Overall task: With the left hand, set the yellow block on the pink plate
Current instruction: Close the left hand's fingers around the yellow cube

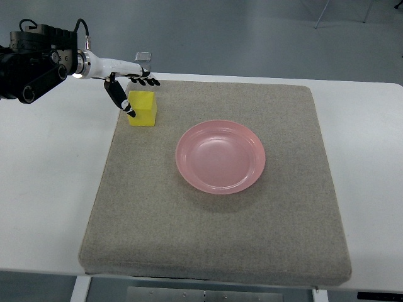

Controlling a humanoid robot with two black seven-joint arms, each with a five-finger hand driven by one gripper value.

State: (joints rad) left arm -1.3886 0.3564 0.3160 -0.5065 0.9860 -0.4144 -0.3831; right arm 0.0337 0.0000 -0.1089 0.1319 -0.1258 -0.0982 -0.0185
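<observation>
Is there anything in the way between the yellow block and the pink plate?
No, nothing visible is in the way. The yellow block sits on the grey mat, and only bare mat lies between it and the pink plate. The left hand is right at the block, with its thumb down the block's left side.

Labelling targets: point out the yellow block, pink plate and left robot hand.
yellow block (143, 108), top view, top face
pink plate (196, 141), top view, left inner rim
left robot hand (129, 85), top view, hand middle
</observation>
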